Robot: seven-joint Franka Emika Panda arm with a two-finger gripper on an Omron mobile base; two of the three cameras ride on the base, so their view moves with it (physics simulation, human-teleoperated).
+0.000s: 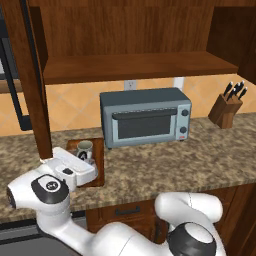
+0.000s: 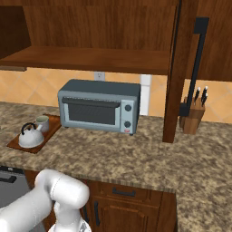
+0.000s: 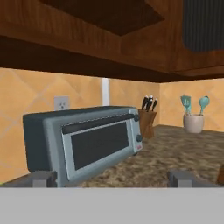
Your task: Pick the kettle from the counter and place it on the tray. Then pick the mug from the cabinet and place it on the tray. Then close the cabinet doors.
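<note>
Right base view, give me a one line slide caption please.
Kettle and mug sit on the tray beside the toaster oven; cabinet door open.

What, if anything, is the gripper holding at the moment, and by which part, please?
Nothing is held: in the hand view the fingertips stand wide apart with bare air between them. The kettle and mug already sit on the tray.

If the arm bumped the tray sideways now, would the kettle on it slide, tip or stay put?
The kettle is squat and dome-shaped with a wide base, so it probably would not tip. Its smooth silvery body resting on the flat wooden tray might slide a little. The mug beside it, narrower, looks likelier to topple.
</note>
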